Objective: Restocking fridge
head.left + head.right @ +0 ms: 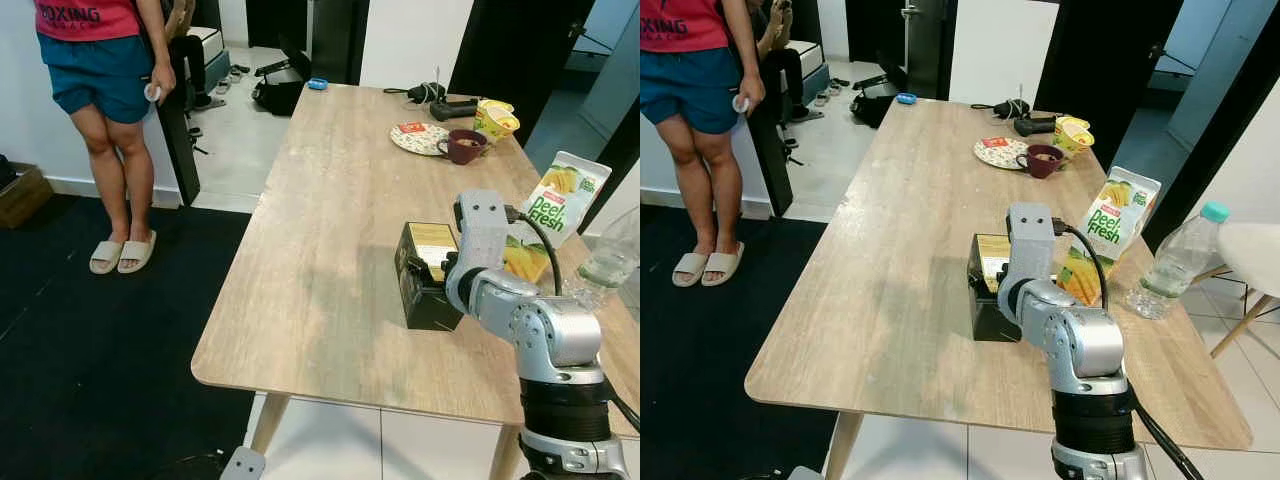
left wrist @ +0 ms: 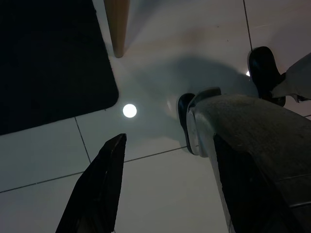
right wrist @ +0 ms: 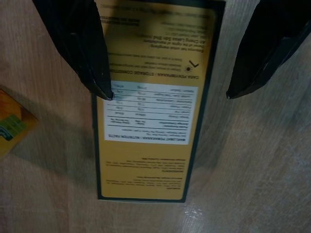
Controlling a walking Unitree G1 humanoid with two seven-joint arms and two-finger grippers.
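Right wrist view: right tool [image 3: 167, 94] spread wide, straddling the carton [image 3: 153, 104].

Carton [image 1: 990, 285] on table [image 1: 890, 250], pouch [image 1: 1110, 235] right.

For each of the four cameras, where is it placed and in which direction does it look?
Left eye, right eye: on the head, looking down at the wooden table; right arm visible.
Left wrist: on the hanging left arm, facing the floor past the open left gripper.
Right wrist: looking down between the open right gripper fingers.
Shared: the dark carton.
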